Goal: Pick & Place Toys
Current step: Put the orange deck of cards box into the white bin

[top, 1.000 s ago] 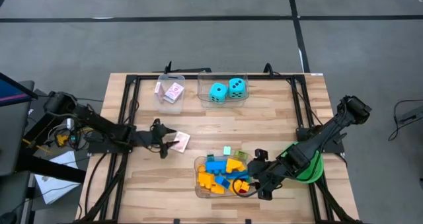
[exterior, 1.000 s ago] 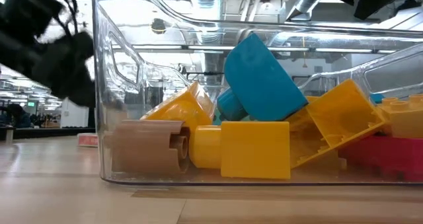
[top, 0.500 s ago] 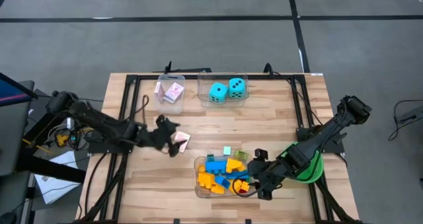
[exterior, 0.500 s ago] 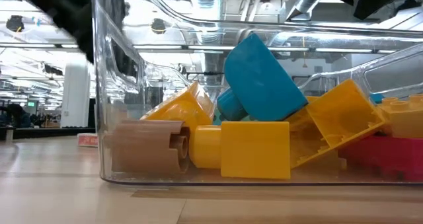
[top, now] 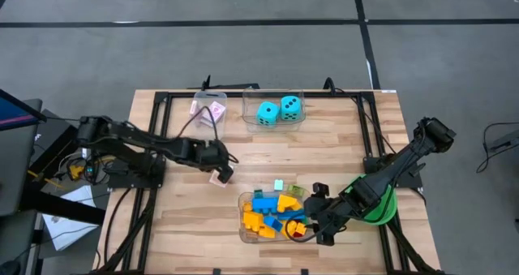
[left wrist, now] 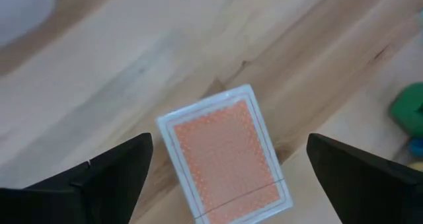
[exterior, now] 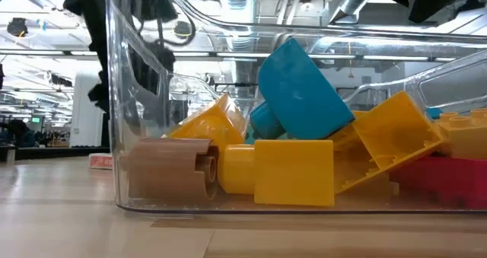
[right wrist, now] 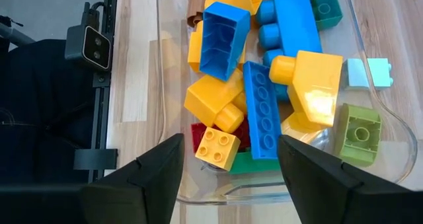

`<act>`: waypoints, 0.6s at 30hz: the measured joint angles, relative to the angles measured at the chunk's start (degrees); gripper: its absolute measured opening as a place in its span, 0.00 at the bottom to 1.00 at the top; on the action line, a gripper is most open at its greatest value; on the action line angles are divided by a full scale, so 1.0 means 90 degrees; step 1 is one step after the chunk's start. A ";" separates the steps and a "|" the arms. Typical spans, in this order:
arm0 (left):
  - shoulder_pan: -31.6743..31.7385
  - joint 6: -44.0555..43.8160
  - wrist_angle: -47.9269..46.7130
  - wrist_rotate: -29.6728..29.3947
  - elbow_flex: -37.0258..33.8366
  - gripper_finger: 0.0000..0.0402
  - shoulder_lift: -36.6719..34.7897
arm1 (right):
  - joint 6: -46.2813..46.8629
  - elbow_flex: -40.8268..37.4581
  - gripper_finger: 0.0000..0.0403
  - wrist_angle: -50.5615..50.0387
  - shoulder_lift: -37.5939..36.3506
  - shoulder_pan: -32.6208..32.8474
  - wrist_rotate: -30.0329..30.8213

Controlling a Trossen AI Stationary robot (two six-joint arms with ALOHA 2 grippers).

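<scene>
A pink-backed card pack (top: pixel 220 176) lies flat on the wooden table, left of centre; it also shows in the left wrist view (left wrist: pixel 225 158). My left gripper (top: pixel 217 165) hovers over it, open, with one finger on each side of the pack (left wrist: pixel 225 145), touching nothing. My right gripper (top: pixel 313 220) is open and empty over the right end of a clear tub (top: pixel 243 226) holding blue, yellow, orange, red and green bricks (right wrist: pixel 264 85). Two cyan dice (top: pixel 279 109) sit in a clear tub at the far edge. More pink cards (top: pixel 208 111) lie in a small tub beside them.
A green round bowl (top: pixel 379 205) sits under my right arm near the table's right edge. A pale blue brick (right wrist: pixel 369 72) lies by the brick tub's far rim. In the low view the brick tub (exterior: pixel 114 136) fills the foreground. Bare wood lies between the tubs.
My left gripper has gone toward the table's right edge and risen, from beside the card pack to over it, still open. The card pack has stayed where it was.
</scene>
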 joint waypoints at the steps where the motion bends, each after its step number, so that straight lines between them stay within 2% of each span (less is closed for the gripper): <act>1: -0.0044 0.0000 0.0046 0.0000 0.0000 0.99 0.0109 | 0.0000 0.0000 0.58 -0.0003 0.0000 0.0000 0.0000; 9: -0.0421 -0.0317 0.0092 -0.0057 0.0000 1.00 0.0737 | 0.0000 0.0000 0.58 -0.0014 0.0000 0.0000 0.0000; 18: -0.0567 -0.0376 0.0191 -0.0063 0.0002 1.00 0.1105 | 0.0000 0.0000 0.58 -0.0002 0.0000 0.0000 0.0000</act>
